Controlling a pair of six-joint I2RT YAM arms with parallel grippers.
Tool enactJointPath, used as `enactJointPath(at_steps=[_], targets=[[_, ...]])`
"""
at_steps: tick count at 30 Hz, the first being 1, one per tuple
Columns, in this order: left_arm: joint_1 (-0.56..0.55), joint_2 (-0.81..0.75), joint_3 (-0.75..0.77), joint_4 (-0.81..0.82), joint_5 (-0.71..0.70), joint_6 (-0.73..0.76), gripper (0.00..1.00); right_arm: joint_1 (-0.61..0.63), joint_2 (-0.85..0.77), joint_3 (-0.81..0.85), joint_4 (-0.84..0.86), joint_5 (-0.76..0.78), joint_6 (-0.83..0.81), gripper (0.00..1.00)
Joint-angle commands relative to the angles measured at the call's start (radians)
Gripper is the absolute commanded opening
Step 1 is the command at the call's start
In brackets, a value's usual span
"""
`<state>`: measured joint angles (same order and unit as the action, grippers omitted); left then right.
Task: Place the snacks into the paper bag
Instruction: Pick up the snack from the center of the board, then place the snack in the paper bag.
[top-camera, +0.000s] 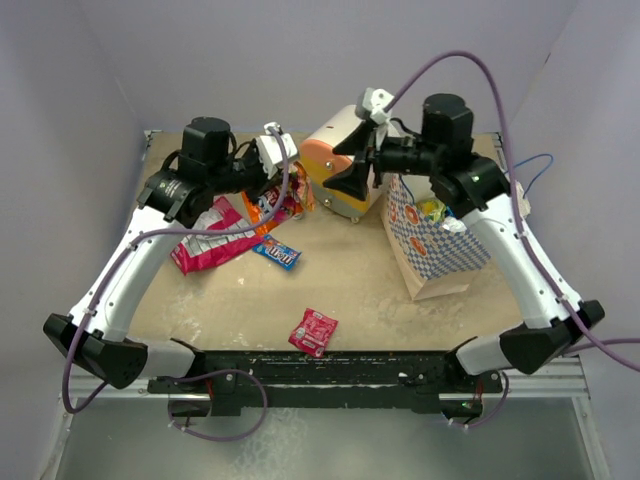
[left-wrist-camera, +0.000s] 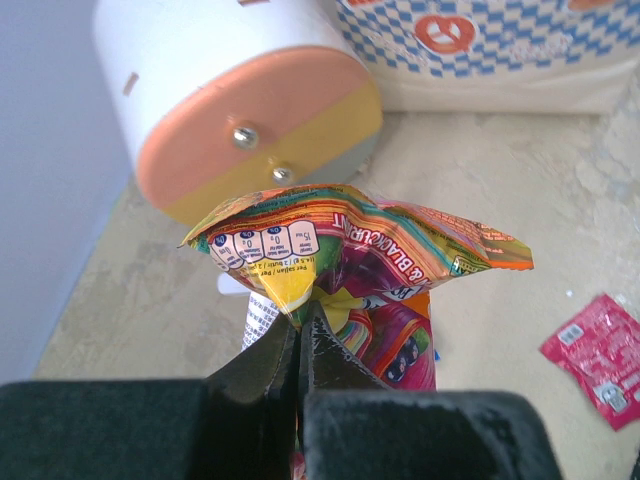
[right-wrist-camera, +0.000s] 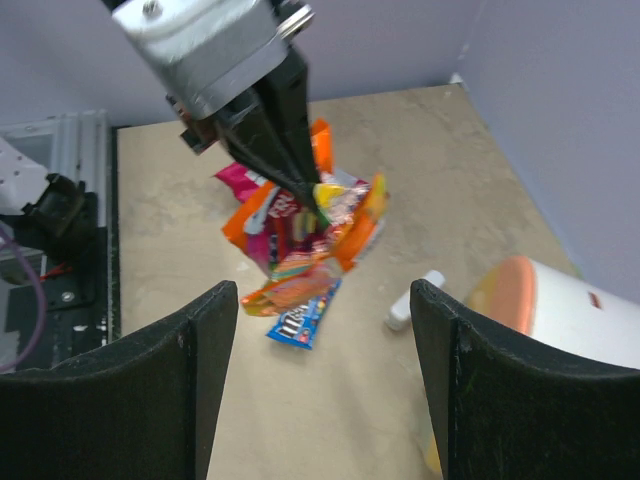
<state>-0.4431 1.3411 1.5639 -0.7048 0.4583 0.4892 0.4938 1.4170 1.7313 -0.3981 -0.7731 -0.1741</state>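
Left gripper (left-wrist-camera: 303, 325) tight on edge of orange snack packet (left-wrist-camera: 372, 238); right gripper (right-wrist-camera: 325, 305) spread, near paper bag (top-camera: 440, 255).

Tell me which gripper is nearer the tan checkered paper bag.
Right. The right gripper hovers left of the bag; the left gripper, clamping a multicoloured snack packet, sits farther left.

The left arm (top-camera: 125, 280) climbs the frame's left side and bends inward, its left gripper (left-wrist-camera: 303, 325) pinched tight on a snack packet (left-wrist-camera: 370, 250). The right arm (top-camera: 515, 255) mirrors it at right, the right gripper (right-wrist-camera: 325, 300) aimed toward centre with jaws spread wide.
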Motion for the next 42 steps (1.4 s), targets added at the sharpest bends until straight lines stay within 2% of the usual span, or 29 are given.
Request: enactJointPath(at_steps=[1,7,13,16,19,25,30,38,42], targets=[[0.015,-0.045,0.067,0.124,-0.043,-0.131,0.0,0.063,0.037,0.002,0.069,0.033,0.068,0.76],[0.034,-0.053,0.056,0.166,-0.036,-0.237,0.0,0.084,0.115,-0.018,0.127,0.068,0.172,0.82],[0.044,-0.063,0.048,0.182,-0.001,-0.283,0.0,0.101,0.161,-0.012,0.14,0.116,0.202,0.82],[0.048,-0.065,0.038,0.189,0.017,-0.301,0.0,0.111,0.178,-0.001,0.144,0.116,0.211,0.78],[0.05,-0.069,0.021,0.2,0.045,-0.315,0.0,0.115,0.191,0.007,0.15,0.12,0.231,0.69],[0.058,-0.079,-0.01,0.217,0.095,-0.32,0.0,0.115,0.192,0.009,0.147,0.127,0.229,0.45],[0.07,-0.097,-0.037,0.221,0.139,-0.308,0.0,0.114,0.162,-0.002,0.131,0.169,0.19,0.31],[0.115,-0.133,-0.079,0.243,0.353,-0.336,0.24,0.112,0.104,-0.013,0.109,0.182,0.14,0.01],[0.136,-0.151,-0.085,0.242,0.381,-0.335,0.38,0.094,0.076,-0.014,0.098,0.175,0.124,0.0]])
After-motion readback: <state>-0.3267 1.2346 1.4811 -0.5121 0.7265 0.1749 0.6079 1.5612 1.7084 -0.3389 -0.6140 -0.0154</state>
